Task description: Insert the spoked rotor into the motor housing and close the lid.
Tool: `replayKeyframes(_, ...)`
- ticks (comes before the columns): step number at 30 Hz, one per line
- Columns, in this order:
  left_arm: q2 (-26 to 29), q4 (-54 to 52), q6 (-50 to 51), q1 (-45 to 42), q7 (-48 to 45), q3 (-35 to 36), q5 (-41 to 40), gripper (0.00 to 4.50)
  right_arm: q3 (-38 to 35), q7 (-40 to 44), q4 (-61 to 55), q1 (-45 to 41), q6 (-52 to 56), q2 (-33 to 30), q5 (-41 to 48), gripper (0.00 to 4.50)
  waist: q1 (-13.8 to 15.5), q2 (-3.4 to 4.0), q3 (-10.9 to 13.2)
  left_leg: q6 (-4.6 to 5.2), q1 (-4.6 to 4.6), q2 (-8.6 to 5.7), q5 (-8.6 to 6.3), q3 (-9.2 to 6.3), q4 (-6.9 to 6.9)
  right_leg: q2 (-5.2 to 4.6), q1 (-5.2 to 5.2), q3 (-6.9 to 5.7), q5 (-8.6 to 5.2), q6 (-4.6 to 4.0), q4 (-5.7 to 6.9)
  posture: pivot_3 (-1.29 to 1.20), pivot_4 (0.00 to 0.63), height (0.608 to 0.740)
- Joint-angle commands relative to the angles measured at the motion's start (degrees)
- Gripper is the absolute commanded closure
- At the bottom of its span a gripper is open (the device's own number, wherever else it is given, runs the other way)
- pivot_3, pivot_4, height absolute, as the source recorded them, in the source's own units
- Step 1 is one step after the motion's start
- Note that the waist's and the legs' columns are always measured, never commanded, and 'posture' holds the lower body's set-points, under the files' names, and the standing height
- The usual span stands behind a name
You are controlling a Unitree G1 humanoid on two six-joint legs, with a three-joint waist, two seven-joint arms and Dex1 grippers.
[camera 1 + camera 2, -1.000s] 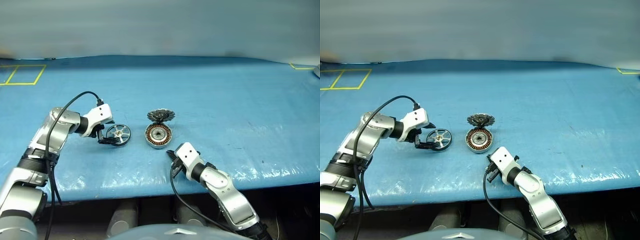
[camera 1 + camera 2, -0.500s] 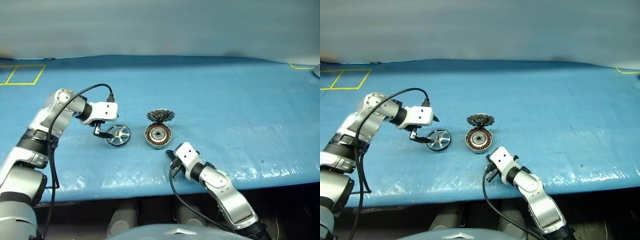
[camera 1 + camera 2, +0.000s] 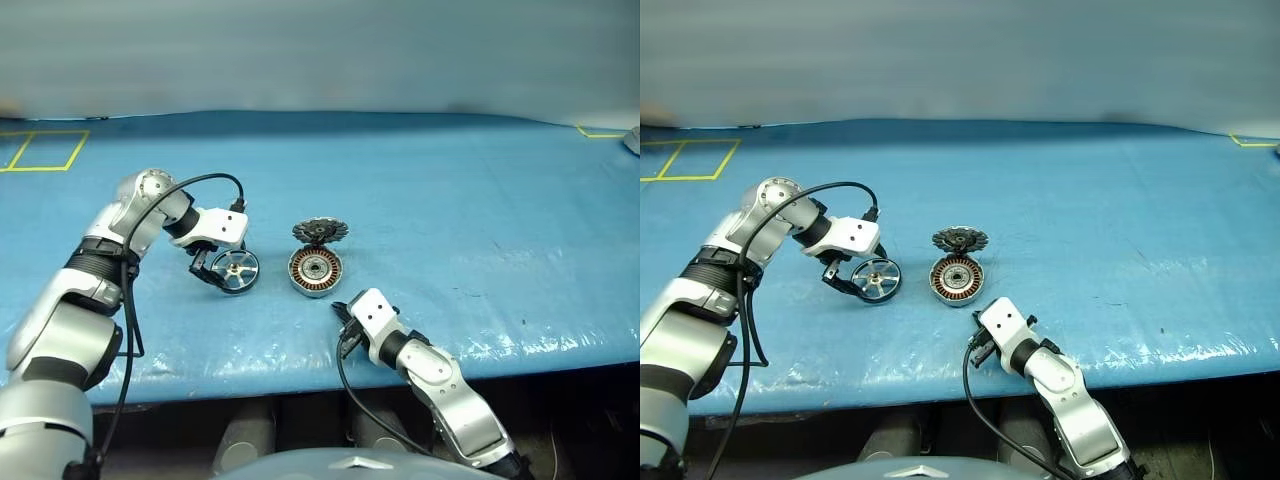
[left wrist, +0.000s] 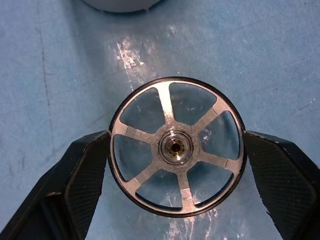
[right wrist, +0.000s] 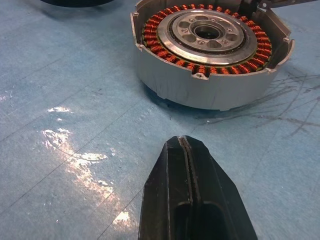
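The spoked rotor (image 4: 176,147) lies flat on the blue table, left of the motor housing (image 3: 316,272). My left gripper (image 3: 215,266) points steeply down over the rotor. It is open, with one finger (image 4: 85,172) on each side of the dark rim, very close to it. The housing stands with its copper windings facing up (image 5: 207,55). The ribbed lid (image 3: 322,231) rests right behind the housing. My right gripper (image 5: 186,145) is shut and empty. It hovers low over the table just in front of the housing (image 3: 340,307).
The table is covered in blue sheeting (image 3: 450,200); its front edge (image 3: 300,378) is close to my arms. Yellow tape squares (image 3: 45,150) mark the far left. A black cable loops from my left wrist (image 3: 190,185).
My left arm has raised its elbow and rolled its wrist. The gripper has swung from the rotor's left side to point down over it, fingers astride the rim. The right arm has not moved.
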Motion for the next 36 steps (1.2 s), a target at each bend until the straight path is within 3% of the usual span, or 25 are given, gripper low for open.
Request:
replayKeyframes(1,-0.3,1.1,1.1,-1.7,0.9,0.3,1.8,0.01,0.4,-0.3,-1.3,0.9,0.5,-0.1,-0.4,4.50,0.0,0.00,0.0,0.00,0.00,0.00,0.00,-0.01,0.01,0.00,0.01,0.00,0.00,0.00,0.00,0.00,0.150,0.740)
replayKeyframes(27,-2.9,-0.7,10.5,1.1,1.6,3.2,-0.7,0.01,0.9,-0.2,-1.6,1.4,1.0,-0.3,-1.9,4.50,0.0,-0.02,0.0,0.01,-0.01,0.01,0.01,-0.11,0.11,-0.01,0.06,-0.01,0.01,0.03,0.03,0.00,0.150,0.740)
replayKeyframes(36,-1.2,-0.3,8.9,0.0,1.3,4.2,-1.2,0.01,1.0,0.1,-1.4,1.0,1.2,-0.7,-1.9,4.50,0.0,-0.02,0.0,0.01,-0.01,0.01,0.01,-0.15,0.12,-0.01,0.06,-0.01,0.01,0.02,0.04,0.00,0.150,0.740)
